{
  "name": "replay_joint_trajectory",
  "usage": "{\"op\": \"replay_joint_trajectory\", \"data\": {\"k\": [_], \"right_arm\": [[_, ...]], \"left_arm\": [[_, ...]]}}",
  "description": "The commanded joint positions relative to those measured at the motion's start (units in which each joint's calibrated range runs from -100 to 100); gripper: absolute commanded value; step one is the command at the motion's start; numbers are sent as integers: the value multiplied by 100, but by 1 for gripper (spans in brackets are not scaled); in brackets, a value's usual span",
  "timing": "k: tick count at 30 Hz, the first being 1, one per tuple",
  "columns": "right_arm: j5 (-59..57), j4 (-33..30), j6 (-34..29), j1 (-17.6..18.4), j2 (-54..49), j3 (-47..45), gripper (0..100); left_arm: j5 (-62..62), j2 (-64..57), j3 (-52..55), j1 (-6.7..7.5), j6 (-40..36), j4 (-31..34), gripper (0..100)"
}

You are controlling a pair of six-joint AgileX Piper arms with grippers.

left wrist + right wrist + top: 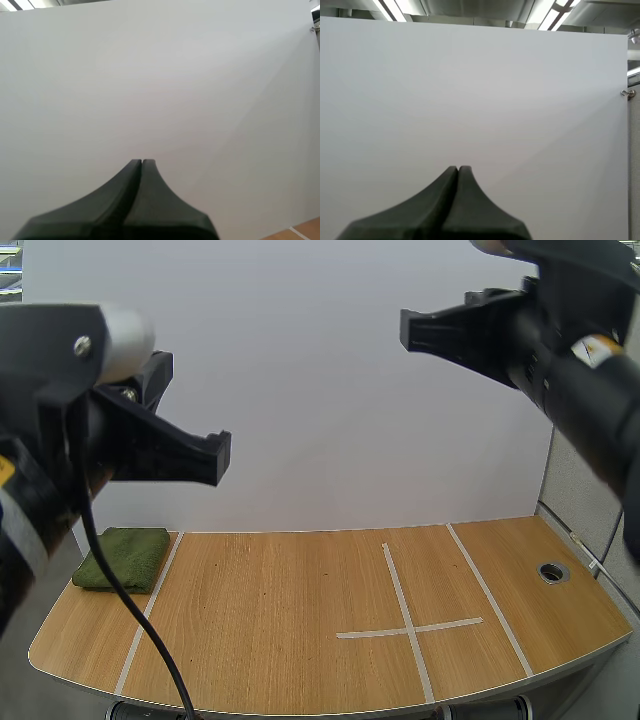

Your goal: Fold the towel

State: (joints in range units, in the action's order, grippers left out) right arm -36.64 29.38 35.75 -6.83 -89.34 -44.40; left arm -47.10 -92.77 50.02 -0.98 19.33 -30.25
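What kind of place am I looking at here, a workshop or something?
Likely a robot test bench, not a home: a wooden table marked with tape lines, a plain white board behind it, and one folded green towel set out at its left end.

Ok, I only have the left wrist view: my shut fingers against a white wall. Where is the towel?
Observer: The dark green cloth towel lies at the far left corner of the light wooden table, left of the leftmost white tape line, already a compact folded pad.
Operator: Is my left gripper near it?
Observer: No, the left gripper hangs high above the table, up and to the right of the towel.
Operator: And the right arm?
Observer: The right gripper is raised too, fingers shut, over the side with the white tape cross.
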Motion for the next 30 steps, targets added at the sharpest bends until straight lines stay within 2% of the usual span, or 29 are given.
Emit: {"op": "replay_joint_trajectory", "data": {"k": [1, 5, 9, 14, 19, 26, 30], "right_arm": [[562, -95, -39, -19, -674, -776, 0], [544, -123, -39, 99, -706, -1079, 0], [509, -280, -39, 409, -754, -1323, 0], [550, -840, -39, 620, -1066, -1880, 0], [189, -1071, -39, 638, -1066, -2544, 0], [-883, -1173, -39, 550, -1066, -2703, 0], [-501, -1214, -39, 503, -1066, -3031, 0]], "left_arm": [[24, -366, 320, -4, -417, 419, 0], [-132, -527, 415, -4, -803, 816, 0], [-132, -581, 525, -4, -881, 852, 0], [-740, -581, 646, -4, -890, 868, 0], [-989, -581, 965, -4, -880, 966, 0], [-1037, -591, 1548, -4, -830, 975, 0], [-700, -723, 2062, 9, -840, 975, 0]]}}
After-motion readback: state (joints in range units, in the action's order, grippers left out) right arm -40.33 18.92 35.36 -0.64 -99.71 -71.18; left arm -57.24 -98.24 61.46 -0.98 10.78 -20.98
